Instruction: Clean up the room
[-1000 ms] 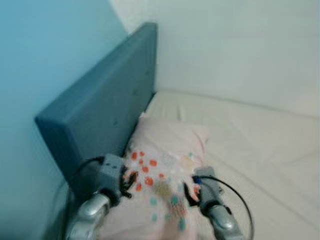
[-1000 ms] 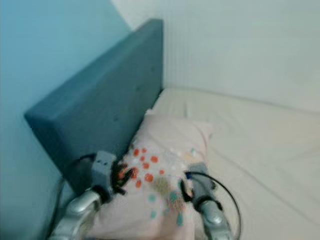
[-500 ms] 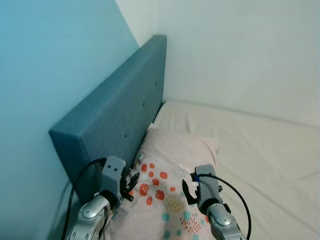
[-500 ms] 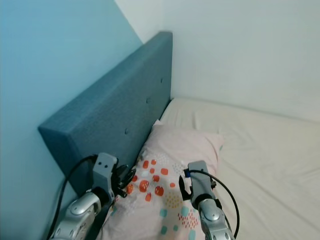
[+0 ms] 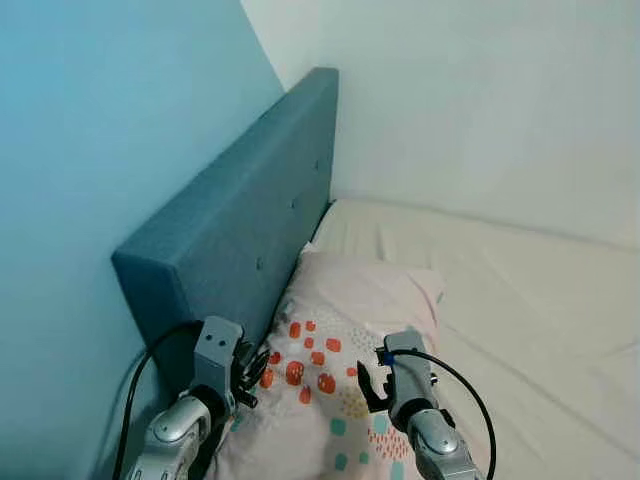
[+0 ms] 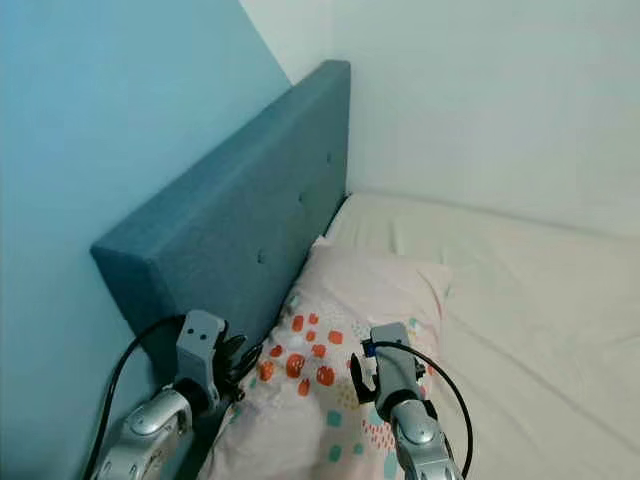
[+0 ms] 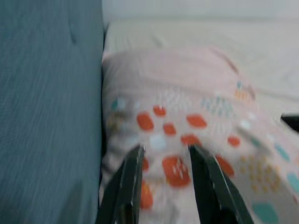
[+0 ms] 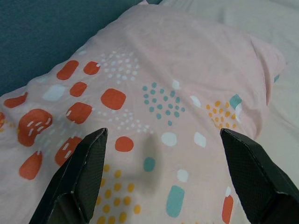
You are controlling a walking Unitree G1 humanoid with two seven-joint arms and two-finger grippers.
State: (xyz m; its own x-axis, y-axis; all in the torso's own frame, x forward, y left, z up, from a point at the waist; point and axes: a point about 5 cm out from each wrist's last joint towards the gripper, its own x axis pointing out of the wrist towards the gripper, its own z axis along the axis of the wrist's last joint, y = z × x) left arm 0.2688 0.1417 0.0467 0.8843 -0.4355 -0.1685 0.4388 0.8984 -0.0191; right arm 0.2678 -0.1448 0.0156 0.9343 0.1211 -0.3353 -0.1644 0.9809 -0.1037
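Both grippers, left gripper and right gripper, hover spread and empty over the patterned pillow lying against the headboard; soft, light, it looks best pinched at its edges.

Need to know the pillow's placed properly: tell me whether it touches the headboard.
Touching. In the left wrist view the pillow lies flush along the blue headboard with no gap; the left claw hovers over it.

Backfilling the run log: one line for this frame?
scene: pillow on bed by headboard | left gripper: open over pillow | right gripper: open over pillow
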